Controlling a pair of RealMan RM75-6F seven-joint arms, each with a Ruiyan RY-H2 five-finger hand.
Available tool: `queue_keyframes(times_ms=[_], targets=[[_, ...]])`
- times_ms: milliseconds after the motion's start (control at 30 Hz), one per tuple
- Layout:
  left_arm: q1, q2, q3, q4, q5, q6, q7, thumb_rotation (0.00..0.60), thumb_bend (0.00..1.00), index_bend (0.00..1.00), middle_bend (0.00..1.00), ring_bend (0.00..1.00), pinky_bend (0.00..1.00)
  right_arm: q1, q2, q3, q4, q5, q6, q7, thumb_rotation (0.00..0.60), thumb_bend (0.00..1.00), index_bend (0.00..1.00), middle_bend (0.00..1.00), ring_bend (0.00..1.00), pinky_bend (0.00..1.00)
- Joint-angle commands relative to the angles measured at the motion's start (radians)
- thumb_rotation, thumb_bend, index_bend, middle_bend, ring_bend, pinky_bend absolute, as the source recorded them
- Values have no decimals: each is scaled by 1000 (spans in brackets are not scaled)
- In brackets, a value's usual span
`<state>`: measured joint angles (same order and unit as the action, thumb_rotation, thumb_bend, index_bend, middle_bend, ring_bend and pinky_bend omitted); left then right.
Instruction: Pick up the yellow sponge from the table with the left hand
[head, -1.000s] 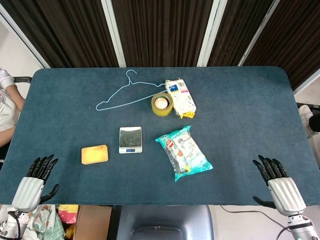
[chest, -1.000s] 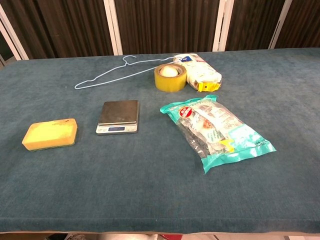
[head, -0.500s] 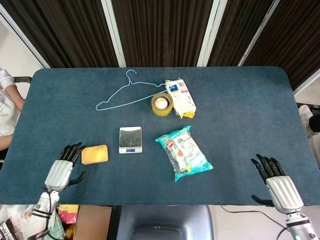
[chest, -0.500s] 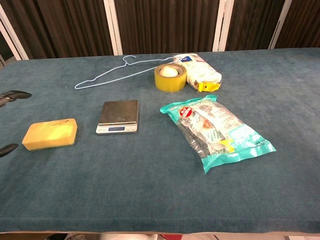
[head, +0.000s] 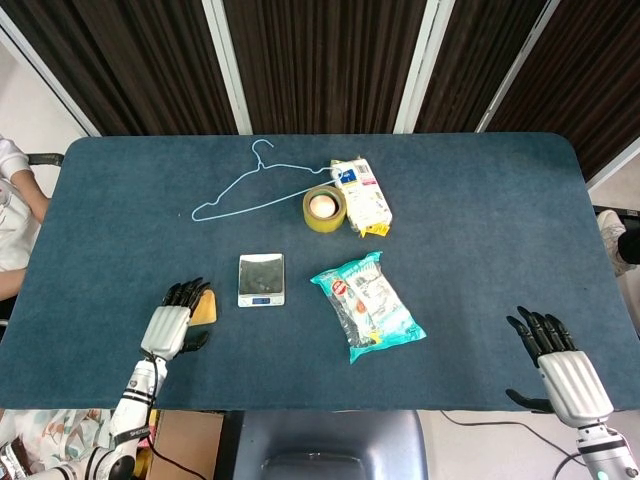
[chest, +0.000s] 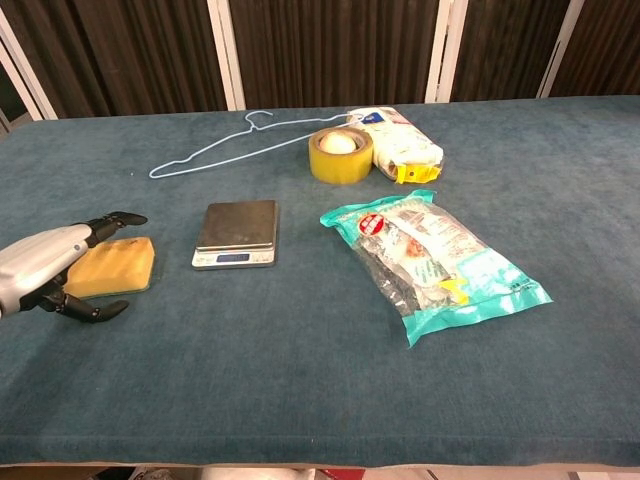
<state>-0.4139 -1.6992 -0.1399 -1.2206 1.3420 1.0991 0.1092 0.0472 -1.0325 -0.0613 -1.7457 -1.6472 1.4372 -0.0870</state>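
Two robot hands show in the head view over a blue-green table (head: 480, 230). The left hand (head: 172, 322) is low at the left side of the yellow sponge (head: 206, 308), covering part of it, with its dark fingers (head: 186, 292) spread apart and holding nothing; whether they touch the sponge cannot be told. The sponge lies near the table's front-left edge, just left of a small kitchen scale (head: 261, 279). The right hand (head: 556, 365) sits at the front-right corner, well apart from everything, fingers fanned and empty. A sealed snack bag (head: 366, 305) lies right of the scale. Further back, a roll of tape (head: 324, 208) rests against a white packet (head: 361, 195), and a light blue hanger (head: 252, 186) lies to their left.

From the chest view, the left hand (chest: 50, 268) comes in from the left edge, its fingers (chest: 118, 217) arched over the sponge's (chest: 118, 266) top and the thumb reaching along its front side, not yet closed on it. The sponge lies flat on the cloth, beside the scale (chest: 237, 233). The snack bag (chest: 430, 259) lies to the right, with the tape (chest: 340, 154), packet (chest: 400, 142) and hanger (chest: 225, 146) behind. The right hand is out of this frame.
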Motion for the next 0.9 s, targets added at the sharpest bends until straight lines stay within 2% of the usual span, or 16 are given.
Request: queue_keyframes(times_ms=[33, 133, 200, 267, 333, 467, 600, 767, 900], targets=[[-9, -28, -15, 30, -31, -2, 36, 600, 289, 4, 45, 91, 132, -2, 3, 1, 2, 1, 5, 8, 600, 195, 0, 0, 0, 0], [-5, -45, -21, 53, -37, 26, 41, 600, 298, 81, 191, 265, 243, -2, 5, 0, 3, -1, 5, 12, 600, 195, 0, 0, 0, 0], [-4, -57, -27, 69, -37, 46, 31, 600, 316, 186, 307, 397, 328, -3, 7, -2, 3, -5, 7, 13, 600, 195, 0, 0, 0, 0], [-4, -68, -31, 87, -31, 61, 12, 600, 330, 268, 386, 488, 378, -4, 7, -3, 3, -7, 8, 13, 600, 195, 0, 0, 0, 0], [-6, -73, -30, 99, -28, 61, -15, 600, 340, 307, 433, 544, 417, -5, 7, -3, 3, -7, 10, 13, 600, 195, 0, 0, 0, 0], [-12, -73, -36, 102, -13, 80, -47, 600, 350, 321, 443, 562, 440, -4, 6, -3, 3, -7, 8, 10, 600, 195, 0, 0, 0, 0], [-29, -60, -57, 52, 2, 97, -75, 600, 350, 317, 441, 563, 432, -2, 3, -4, 2, -5, 1, 4, 600, 195, 0, 0, 0, 0], [-87, -58, -112, -46, 2, 99, -25, 600, 350, 314, 438, 562, 429, -1, 2, -4, 0, -4, -3, -3, 600, 195, 0, 0, 0, 0], [-159, -115, -176, -61, -44, 67, 28, 600, 350, 315, 437, 562, 431, 2, 2, -2, 1, 3, -10, -3, 600, 195, 0, 0, 0, 0]])
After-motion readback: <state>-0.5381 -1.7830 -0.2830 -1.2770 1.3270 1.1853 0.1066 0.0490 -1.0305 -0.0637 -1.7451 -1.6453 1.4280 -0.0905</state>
